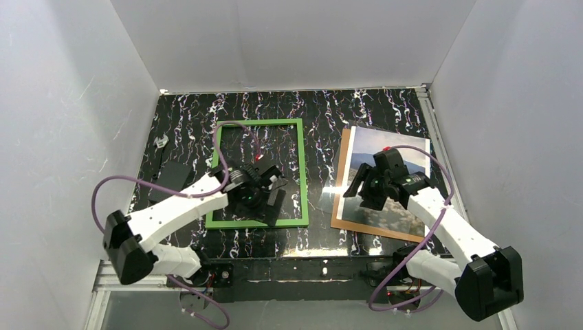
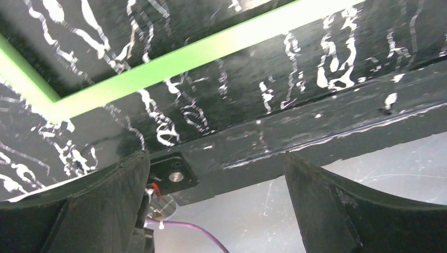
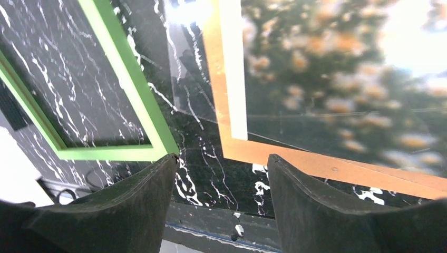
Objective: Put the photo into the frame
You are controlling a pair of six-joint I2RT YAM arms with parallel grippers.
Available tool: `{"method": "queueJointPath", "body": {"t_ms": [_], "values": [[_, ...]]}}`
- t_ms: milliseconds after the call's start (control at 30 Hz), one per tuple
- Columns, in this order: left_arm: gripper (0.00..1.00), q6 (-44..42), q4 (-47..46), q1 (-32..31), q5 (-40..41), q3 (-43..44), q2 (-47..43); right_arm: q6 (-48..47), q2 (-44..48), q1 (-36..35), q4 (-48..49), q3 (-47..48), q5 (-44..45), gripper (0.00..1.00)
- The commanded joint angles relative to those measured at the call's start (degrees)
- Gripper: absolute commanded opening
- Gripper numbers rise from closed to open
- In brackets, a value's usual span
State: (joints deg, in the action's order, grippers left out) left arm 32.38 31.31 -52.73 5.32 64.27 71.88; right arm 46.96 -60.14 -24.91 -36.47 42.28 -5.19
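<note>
The bright green frame [image 1: 302, 172] lies flat on the black marbled table, left of centre. My left gripper [image 1: 267, 198] hovers over the frame's near part, open and empty. The left wrist view shows its jaws [image 2: 216, 184] wide apart, with a corner of the frame [image 2: 174, 63] beyond. The photo [image 1: 377, 143] lies face up on the brown backing board [image 1: 340, 203] at the right. My right gripper [image 1: 364, 194] is above the photo's near left part, open and empty. The right wrist view shows its jaws [image 3: 221, 179] apart, the photo [image 3: 337, 68], the board [image 3: 327, 166] and the frame [image 3: 132, 79].
A clear shiny sheet [image 3: 184, 79] seems to overhang the board's left edge. A flat dark piece [image 1: 175, 175] and a small silver thing [image 1: 161, 142] lie at the table's left. White walls close in on three sides. The table's front edge [image 3: 221, 221] is some way in front of my right gripper.
</note>
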Motion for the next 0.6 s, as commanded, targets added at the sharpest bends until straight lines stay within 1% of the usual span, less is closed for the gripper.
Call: {"method": "queueJointPath", "body": {"t_ms": [0, 100, 233, 300, 567], "values": [[1.00, -2.74, 0.41, -0.38, -4.44, 5.27, 6.41, -0.39, 1.58, 4.89, -3.87, 0.89, 1.13, 0.72], [1.00, -2.88, -1.74, -0.36, -5.32, 8.96, 11.39, -0.21, 2.77, 8.03, -5.97, 1.30, 3.26, 0.71], [1.00, -2.73, -3.72, -0.36, -9.19, 14.53, 18.92, 0.20, 5.13, 11.38, -7.42, 1.12, 4.83, 0.71], [1.00, -2.15, -4.79, -0.35, -10.76, 16.99, 22.00, 0.55, 6.32, 12.81, -7.91, 0.90, 7.05, 0.70], [1.00, 2.00, -13.50, -0.36, -16.35, 21.77, 31.37, -0.30, 9.71, 20.10, -9.49, -0.43, 8.85, 0.69]]}}
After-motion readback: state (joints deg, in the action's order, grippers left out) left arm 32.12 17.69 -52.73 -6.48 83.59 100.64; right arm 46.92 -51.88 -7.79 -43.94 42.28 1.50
